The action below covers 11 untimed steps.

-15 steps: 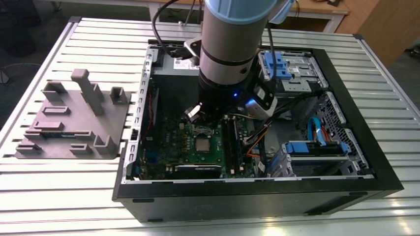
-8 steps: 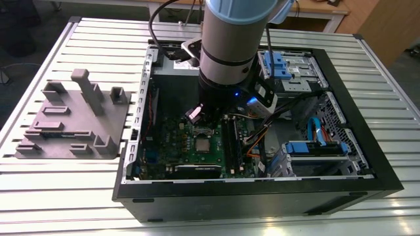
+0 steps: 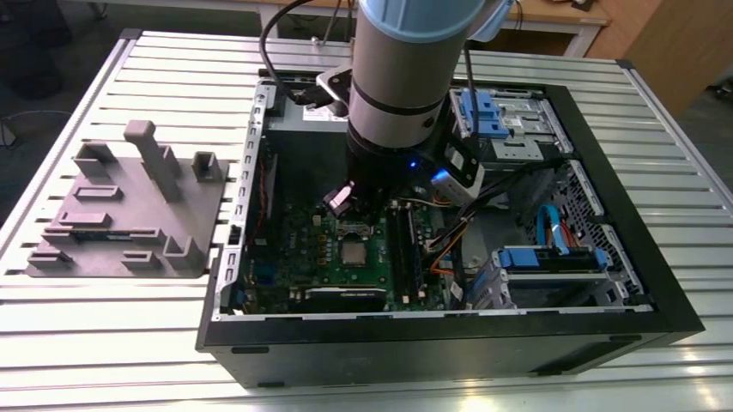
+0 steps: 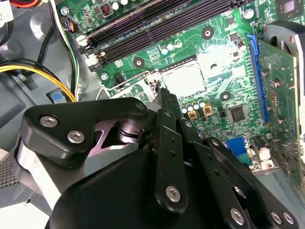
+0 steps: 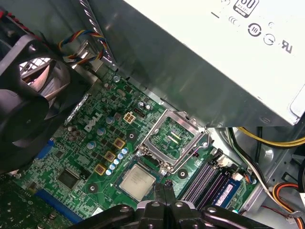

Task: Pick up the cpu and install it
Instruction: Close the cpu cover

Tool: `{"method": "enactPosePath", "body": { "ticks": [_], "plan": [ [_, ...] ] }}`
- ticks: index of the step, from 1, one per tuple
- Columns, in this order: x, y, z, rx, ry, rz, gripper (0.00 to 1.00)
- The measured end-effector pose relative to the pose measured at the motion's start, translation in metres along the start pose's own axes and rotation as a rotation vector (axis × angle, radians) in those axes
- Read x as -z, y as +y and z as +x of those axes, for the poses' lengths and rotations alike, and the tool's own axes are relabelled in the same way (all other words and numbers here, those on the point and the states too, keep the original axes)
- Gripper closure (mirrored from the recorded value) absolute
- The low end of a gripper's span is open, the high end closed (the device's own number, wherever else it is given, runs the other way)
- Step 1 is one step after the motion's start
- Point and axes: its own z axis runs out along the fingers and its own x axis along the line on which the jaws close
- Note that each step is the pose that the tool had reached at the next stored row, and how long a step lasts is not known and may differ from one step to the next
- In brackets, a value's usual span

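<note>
While your arm reaches down into the open computer case (image 3: 607,283) on the slatted desk (image 3: 103,343), the hand (image 5: 167,187) hangs just above the green motherboard (image 5: 95,138), and in the first wrist view you can see its two black fingertips (image 5: 169,189) drawn together into a narrow point with nothing pinched between them. The cpu (image 5: 137,181) lies flat on the board just beside those tips, silver top facing up, sitting square within the socket area; the tips hover at its edge, and you cannot tell whether they touch it. Right next to the chip, a little farther from the hand, the hinged metal load frame (image 5: 172,138) of the socket stands swung open, showing a green patch through its window. In the exterior view you see the cpu (image 3: 350,254) as a pale square on the board directly under the wrist. In the second wrist view the hand's black linkage (image 4: 167,157) covers much of the foreground, its closed tip pointing at the open socket frame (image 4: 183,76), with the long dark memory slots (image 4: 157,24) beyond it. The black cooling fan (image 5: 24,109) sits well off to one side of the hand, and the silver power supply box (image 5: 214,62) rises close behind the socket. Outside the case, well apart from the hand, the grey fixture block (image 3: 126,210) rests on the desk.
</note>
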Motion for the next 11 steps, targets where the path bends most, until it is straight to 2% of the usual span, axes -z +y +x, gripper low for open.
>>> {"method": "enactPosePath", "body": {
  "ticks": [5,8,11],
  "plan": [
    [0.0000,-0.0001,0.0000,0.006,0.0006,-0.0002,0.90],
    [0.0000,-0.0002,-0.0001,0.047,0.0037,-0.0019,0.90],
    [-0.0003,-0.0021,-0.0032,0.057,-0.0016,-0.0100,0.90]
  ]
}}
